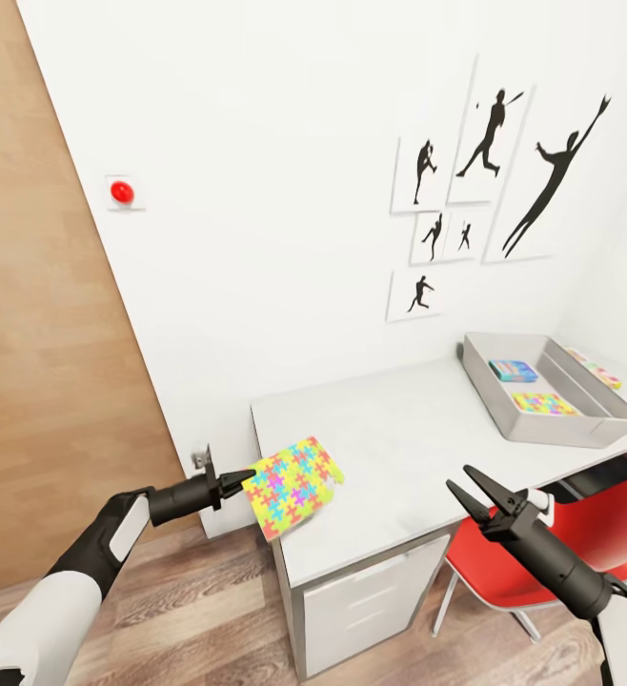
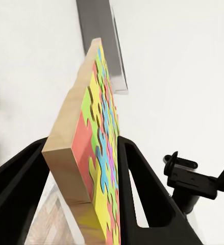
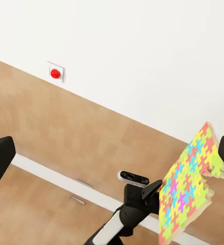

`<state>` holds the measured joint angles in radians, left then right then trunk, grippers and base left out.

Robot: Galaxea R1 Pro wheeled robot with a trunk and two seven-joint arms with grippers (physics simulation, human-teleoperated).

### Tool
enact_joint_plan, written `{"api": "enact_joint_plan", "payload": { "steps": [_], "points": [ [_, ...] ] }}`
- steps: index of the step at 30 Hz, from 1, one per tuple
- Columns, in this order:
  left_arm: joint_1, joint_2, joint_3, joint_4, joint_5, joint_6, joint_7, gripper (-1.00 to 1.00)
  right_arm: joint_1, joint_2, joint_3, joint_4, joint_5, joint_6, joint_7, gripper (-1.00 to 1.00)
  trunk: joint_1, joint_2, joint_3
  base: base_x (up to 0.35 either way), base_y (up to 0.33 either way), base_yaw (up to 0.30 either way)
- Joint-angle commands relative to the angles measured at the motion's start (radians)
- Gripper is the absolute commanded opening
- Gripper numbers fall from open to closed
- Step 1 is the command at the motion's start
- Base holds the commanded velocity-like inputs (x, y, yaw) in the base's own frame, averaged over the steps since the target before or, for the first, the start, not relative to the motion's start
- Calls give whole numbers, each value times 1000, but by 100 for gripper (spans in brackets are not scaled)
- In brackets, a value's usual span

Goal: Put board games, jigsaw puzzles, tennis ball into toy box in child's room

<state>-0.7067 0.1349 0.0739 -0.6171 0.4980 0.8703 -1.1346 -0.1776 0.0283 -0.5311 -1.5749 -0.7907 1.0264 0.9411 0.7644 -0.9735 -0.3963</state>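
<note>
Left gripper (image 1: 247,476) clamped on one edge of the jigsaw puzzle (image 1: 292,484), held tilted above the table's (image 1: 399,448) near-left corner; right gripper (image 1: 477,491) gapes empty; carrying the mat level to the toy box (image 1: 504,412) at the far-right end should prevent slipping.

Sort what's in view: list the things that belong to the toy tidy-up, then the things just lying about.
Job:
left gripper, holding a jigsaw puzzle
toy box on the table
blue board game in the box
second jigsaw in the box

Just about:
red chair
wall pictures
red wall button
right gripper, open and empty
</note>
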Motion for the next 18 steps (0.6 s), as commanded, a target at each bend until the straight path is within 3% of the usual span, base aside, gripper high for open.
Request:
{"api": "enact_joint_plan", "payload": {
  "steps": [1, 18],
  "points": [
    [0, 0, -1, -3, 0, 11, -1, -100, -1, 2, -2, 1, 5, 3, 5, 100, -4, 7, 2, 0, 0, 0],
    [-1, 2, -5, -18, -3, 45, -1, -100, -1, 21, -4, 6, 5, 3, 5, 100, -69, 126, 55, -57, 0, 0]
  ]
}}
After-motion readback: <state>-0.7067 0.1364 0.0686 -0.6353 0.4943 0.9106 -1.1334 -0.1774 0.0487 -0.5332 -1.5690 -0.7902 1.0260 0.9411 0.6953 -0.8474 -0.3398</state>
